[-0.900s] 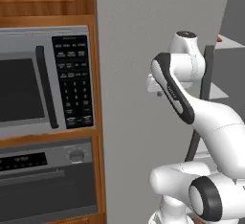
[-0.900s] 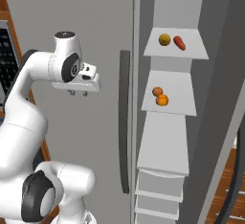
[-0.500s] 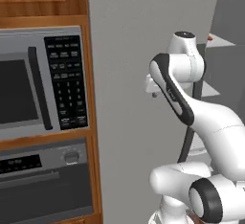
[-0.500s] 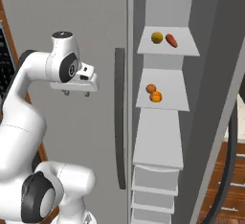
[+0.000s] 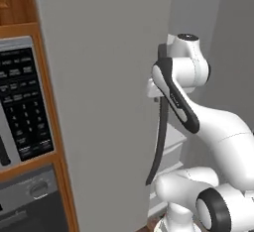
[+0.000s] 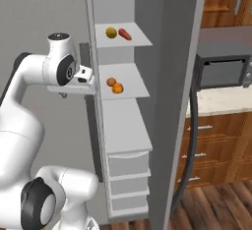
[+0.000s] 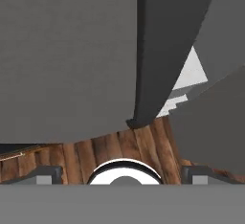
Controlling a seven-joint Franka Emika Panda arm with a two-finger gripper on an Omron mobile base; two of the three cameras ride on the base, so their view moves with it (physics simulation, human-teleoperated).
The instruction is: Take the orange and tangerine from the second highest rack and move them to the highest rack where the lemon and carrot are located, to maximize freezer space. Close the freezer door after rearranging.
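Simulated kitchen, left base view: grey freezer door (image 5: 109, 102) beside microwave (image 5: 22, 107), right base view: orange (image 6: 117, 88) and tangerine (image 6: 111, 81) on second highest rack (image 6: 130, 89), lemon (image 6: 111, 32) and carrot (image 6: 124, 34) on highest rack (image 6: 138, 40), gripper (image 6: 66, 92) beside door handle (image 6: 92, 126), hand view: jaws' tips apart over wood floor (image 7: 119, 144).

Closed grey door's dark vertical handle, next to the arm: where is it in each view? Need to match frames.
Left base view: the closed door's handle curves down the centre, on the big grey panel's right edge, behind the arm.
Right base view: a dark strip left of centre, below the hand, just left of the open compartment.
Hand view: probably the tall dark band right of centre; it is too close to be sure.
Shared landmark: the pale-grey shelves beside the handle.
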